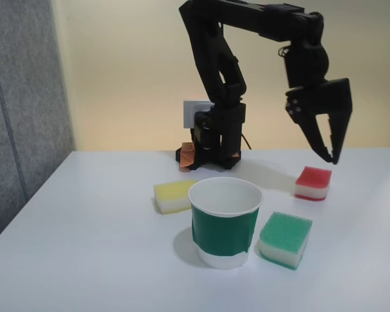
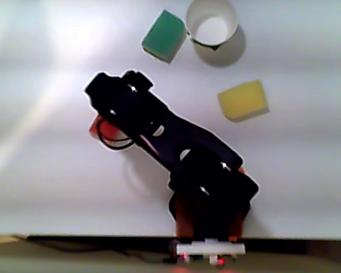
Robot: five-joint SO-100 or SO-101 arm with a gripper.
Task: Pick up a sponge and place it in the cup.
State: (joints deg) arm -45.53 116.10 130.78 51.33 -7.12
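Arm (image 2: 159, 136) hides part of red sponge (image 2: 94, 126) from above, jaws slightly parted above it

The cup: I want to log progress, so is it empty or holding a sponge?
Empty. The cup stands upright, its white inside bare in both views; the red sponge lies on the table.

The fixed view looks level across the surface (image 1: 84, 260) toward the arm (image 1: 221, 84), fairly near. The other view looks straight down from above; both share the cup (image 1: 224, 221).
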